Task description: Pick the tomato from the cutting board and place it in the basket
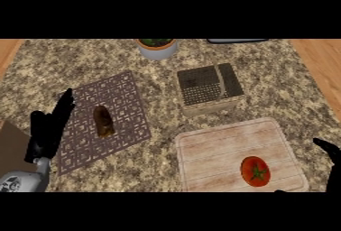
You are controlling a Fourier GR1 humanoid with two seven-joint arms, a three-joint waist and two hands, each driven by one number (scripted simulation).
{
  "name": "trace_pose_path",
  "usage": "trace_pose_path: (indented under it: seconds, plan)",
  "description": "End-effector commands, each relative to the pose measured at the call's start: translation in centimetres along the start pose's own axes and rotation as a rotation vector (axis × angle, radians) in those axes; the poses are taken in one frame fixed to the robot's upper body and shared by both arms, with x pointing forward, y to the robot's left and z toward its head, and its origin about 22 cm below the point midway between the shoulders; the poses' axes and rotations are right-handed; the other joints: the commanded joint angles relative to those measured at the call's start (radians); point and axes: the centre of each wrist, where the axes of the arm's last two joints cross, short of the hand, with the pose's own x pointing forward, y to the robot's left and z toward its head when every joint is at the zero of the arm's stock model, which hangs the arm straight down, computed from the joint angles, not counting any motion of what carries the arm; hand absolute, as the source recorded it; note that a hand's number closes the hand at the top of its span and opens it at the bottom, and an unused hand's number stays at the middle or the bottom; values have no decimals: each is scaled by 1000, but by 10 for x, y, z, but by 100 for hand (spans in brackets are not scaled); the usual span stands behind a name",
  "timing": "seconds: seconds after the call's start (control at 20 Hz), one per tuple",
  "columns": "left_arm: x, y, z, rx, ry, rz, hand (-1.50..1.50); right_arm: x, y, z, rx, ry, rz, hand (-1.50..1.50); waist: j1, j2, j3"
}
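While upright on board, tomato stem-up.

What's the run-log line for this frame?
tomato on cutting board | basket empty | left hand open | right hand near board

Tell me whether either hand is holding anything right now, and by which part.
Nothing is held. The tomato lies untouched on the cutting board.
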Motion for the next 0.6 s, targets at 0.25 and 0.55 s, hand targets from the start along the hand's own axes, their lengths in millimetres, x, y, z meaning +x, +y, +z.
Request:
trace_pose_path:
  seconds: [0.25, 0.55]
  plan:
    - [-3, 1, -4, 11, 20, -3, 0, 91, -85, 36, 319, 295, 685, -150, -17, 6, -7]
    - [5, 7, -11, -25, -11, -23, 0, 148, -74, 36, 622, 507, 673, -150, 22, 8, -4]
